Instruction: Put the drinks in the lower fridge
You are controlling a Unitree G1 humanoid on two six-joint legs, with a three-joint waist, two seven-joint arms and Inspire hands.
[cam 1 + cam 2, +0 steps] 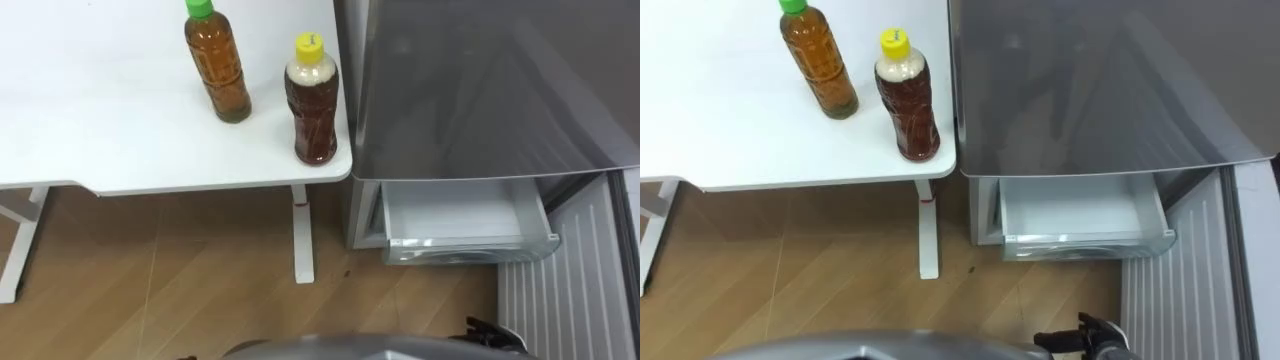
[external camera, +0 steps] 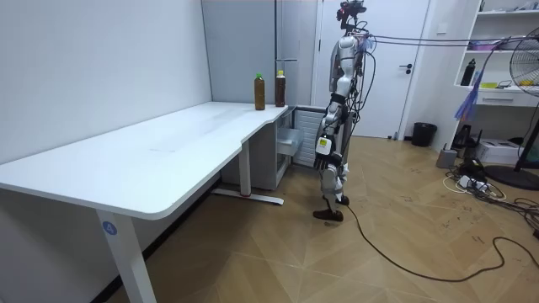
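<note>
Two drink bottles stand upright on the white table point(image 1: 100, 120) near its right corner. One is amber with a green cap point(image 1: 216, 62), the other darker with a yellow cap point(image 1: 312, 100); they also show as bottles point(image 2: 268, 90) by the grey fridge point(image 1: 480, 90). Below the fridge front, the lower fridge's white drawer point(image 1: 465, 215) is pulled out with nothing in it. My right hand point(image 1: 497, 334) is a dark shape low on the right, well away from the bottles. My left hand point(image 2: 324, 151) hangs by my hip. I stand facing the fridge beside the table's end.
The lower fridge door point(image 1: 575, 290) stands swung open on the right, its ribbed inner side up. A white table leg point(image 1: 302, 235) stands on the wooden floor left of the drawer. A fan point(image 2: 526, 109) and shelves point(image 2: 501, 59) are far behind me.
</note>
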